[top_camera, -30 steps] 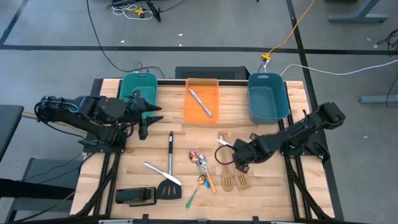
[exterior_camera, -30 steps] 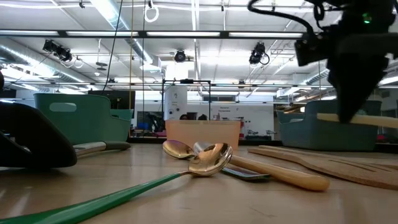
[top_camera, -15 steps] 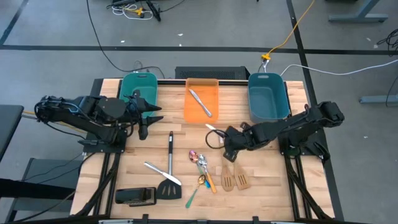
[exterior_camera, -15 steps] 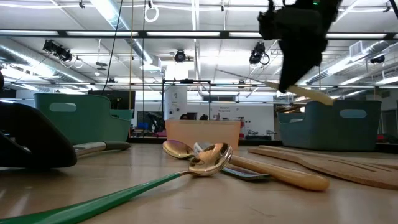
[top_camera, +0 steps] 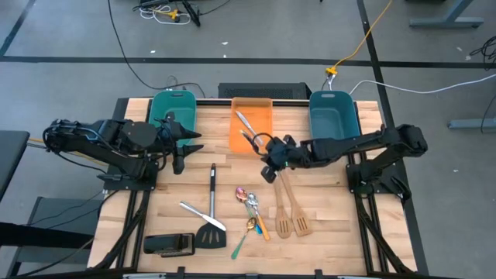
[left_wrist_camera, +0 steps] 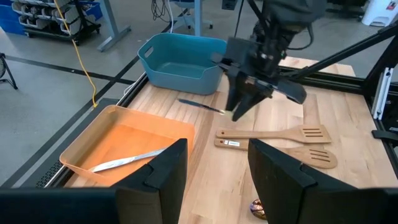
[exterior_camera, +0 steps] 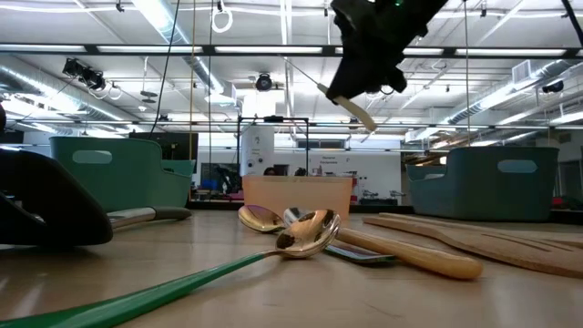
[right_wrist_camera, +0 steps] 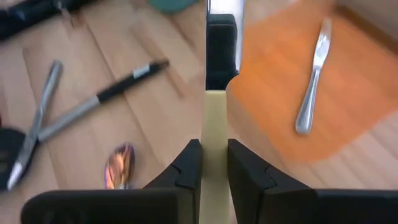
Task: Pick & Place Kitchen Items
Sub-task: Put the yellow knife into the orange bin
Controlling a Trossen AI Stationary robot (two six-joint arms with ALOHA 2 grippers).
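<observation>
My right gripper [top_camera: 270, 164] is shut on a knife with a pale handle, a black collar and a steel blade [top_camera: 249, 142]. It is in the air by the near right corner of the orange bin [top_camera: 267, 105]. The blade points toward the bin. It also shows in the low view [exterior_camera: 353, 91] and the left wrist view [left_wrist_camera: 244, 104]. My left gripper [top_camera: 183, 152] is open and empty, near the left teal bin [top_camera: 172, 108]. Two slotted wooden spatulas [top_camera: 288, 208], several spoons [top_camera: 249, 208], a black spatula [top_camera: 211, 203] and a silver knife [top_camera: 198, 214] lie flat on the table. My right gripper pinches the knife's pale handle [right_wrist_camera: 214, 127] between its two fingers, below the black collar [right_wrist_camera: 221, 53]. The fingers come from the table's right and lie along the knife. The knife is lifted clear and tilted, and its blade [exterior_camera: 310, 80] sticks out past the fingertips.
A silver knife [top_camera: 248, 125] lies in the orange bin. A second teal bin [top_camera: 335, 120] stands at the far right. A flat black block [top_camera: 169, 245] lies near the table's front left edge.
My right gripper has carried the pale-handled knife up and toward the table's far left, from above the wooden spatulas to the orange bin's near right corner. It has stayed shut on the knife. The spatulas now show more fully.
</observation>
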